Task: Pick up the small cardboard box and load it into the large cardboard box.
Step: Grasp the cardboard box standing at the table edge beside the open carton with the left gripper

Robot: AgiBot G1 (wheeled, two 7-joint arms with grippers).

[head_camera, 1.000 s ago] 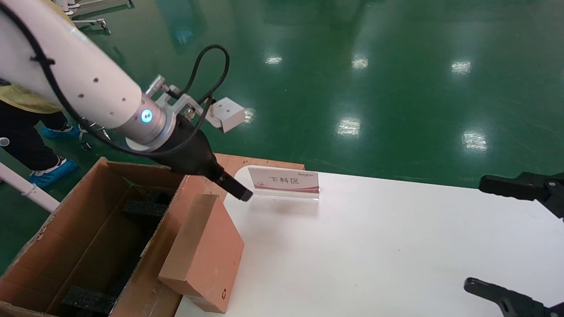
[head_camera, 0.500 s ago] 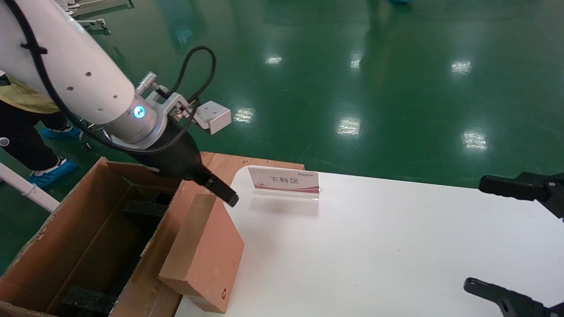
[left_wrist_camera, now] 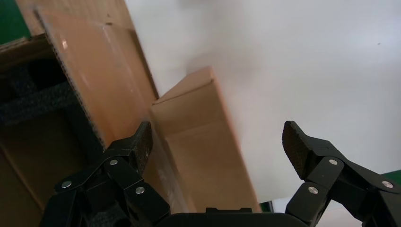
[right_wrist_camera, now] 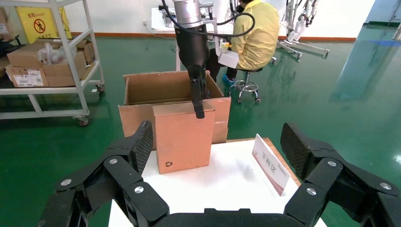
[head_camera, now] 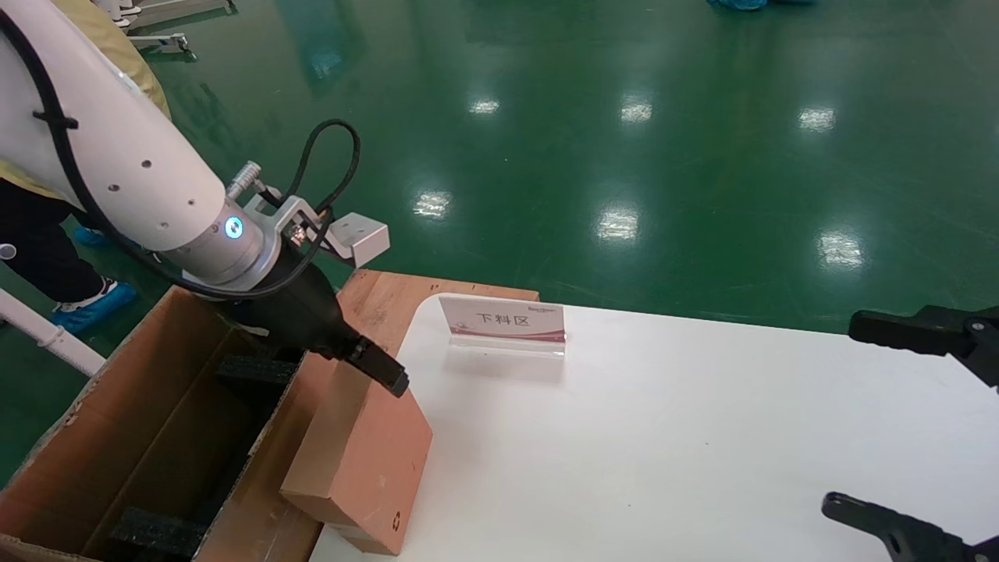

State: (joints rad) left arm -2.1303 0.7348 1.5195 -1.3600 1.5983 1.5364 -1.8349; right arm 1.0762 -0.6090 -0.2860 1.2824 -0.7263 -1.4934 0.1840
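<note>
Down and toward the lower left of the head view the left end effector (head_camera: 367, 367) has come since a second ago, from above the far end of the small plain brown cardboard box (head_camera: 367, 460) to right over its top edge. Its two black fingers are spread wide open and hold nothing. In the left wrist view they sit one on each side of the small cardboard box (left_wrist_camera: 203, 151).

The small box stands on its long thin side at the left edge of the white counter (head_camera: 663, 437), in the lower middle of the head view. It rests right beside the wall of the big open brown cardboard box (head_camera: 94, 437) with black foam blocks inside.

To do this well, I think the end effector should go lower until both fingers are past the top edge. One finger has to slip between the small box and the big box's wall. Then it should squeeze slowly, because the tall box could tip.

The right end effector (right_wrist_camera: 215, 156) waits open at the lower right of the head view.
</note>
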